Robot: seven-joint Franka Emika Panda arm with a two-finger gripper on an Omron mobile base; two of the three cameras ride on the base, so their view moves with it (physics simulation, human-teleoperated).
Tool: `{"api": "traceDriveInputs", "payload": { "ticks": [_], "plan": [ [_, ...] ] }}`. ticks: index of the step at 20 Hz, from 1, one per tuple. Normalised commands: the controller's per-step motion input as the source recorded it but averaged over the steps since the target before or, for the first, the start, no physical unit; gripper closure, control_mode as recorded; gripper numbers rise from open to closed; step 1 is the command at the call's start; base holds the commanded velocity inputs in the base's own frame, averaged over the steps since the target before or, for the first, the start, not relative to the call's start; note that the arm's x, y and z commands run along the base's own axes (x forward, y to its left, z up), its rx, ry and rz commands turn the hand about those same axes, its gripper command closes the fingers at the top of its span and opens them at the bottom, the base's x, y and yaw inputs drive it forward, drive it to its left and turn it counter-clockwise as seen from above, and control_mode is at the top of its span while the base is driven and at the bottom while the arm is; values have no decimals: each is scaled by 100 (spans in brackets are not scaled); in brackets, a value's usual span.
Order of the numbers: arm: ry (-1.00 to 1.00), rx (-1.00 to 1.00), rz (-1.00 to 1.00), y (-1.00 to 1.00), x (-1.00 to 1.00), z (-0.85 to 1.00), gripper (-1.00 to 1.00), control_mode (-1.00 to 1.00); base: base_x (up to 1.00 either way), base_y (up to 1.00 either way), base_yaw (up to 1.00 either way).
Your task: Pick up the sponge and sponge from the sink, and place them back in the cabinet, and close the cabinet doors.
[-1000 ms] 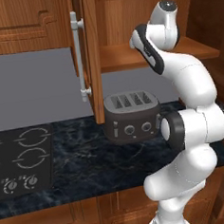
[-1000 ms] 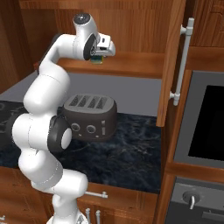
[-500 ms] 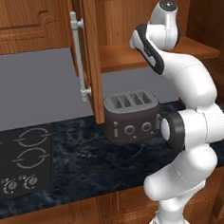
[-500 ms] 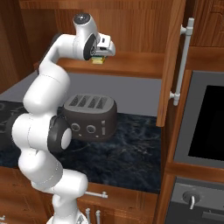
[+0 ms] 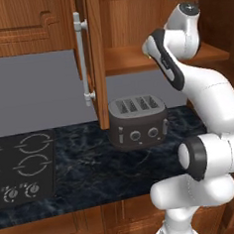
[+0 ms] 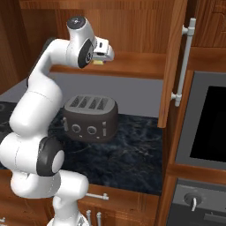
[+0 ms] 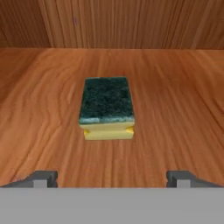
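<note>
A sponge (image 7: 107,109) lies flat on the wooden shelf (image 7: 175,113) of the cabinet (image 6: 132,64), dark green face up over its yellow body. My gripper (image 7: 111,179) is open just in front of it, fingertips (image 7: 43,178) spread wide and not touching it. In the right base view the gripper (image 6: 106,54) hovers at the shelf's front edge, with a bit of the yellow sponge (image 6: 99,62) under it. Both cabinet doors (image 5: 97,56) (image 6: 174,62) stand open. The sink is out of view.
A dark toaster (image 5: 138,121) (image 6: 90,118) stands on the black marble counter (image 5: 94,175) under the shelf. The left door's silver handle (image 5: 82,62) juts out beside the arm. A stovetop (image 5: 18,166) lies to the left, and a built-in oven (image 6: 207,123) to the right.
The jaws have spread apart and let the sponge go; it now lies free on the shelf. The arm has drawn back from the shelf.
</note>
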Motion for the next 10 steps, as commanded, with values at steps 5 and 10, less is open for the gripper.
{"api": "traceDriveInputs", "payload": {
  "ticks": [5, 10],
  "plan": [
    [-14, 0, 0, -5, -100, 0, -100, -100, 0, 0, 0],
    [7, 0, -2, -1, -100, 20, -100, -100, 0, 0, 0]
  ]
}}
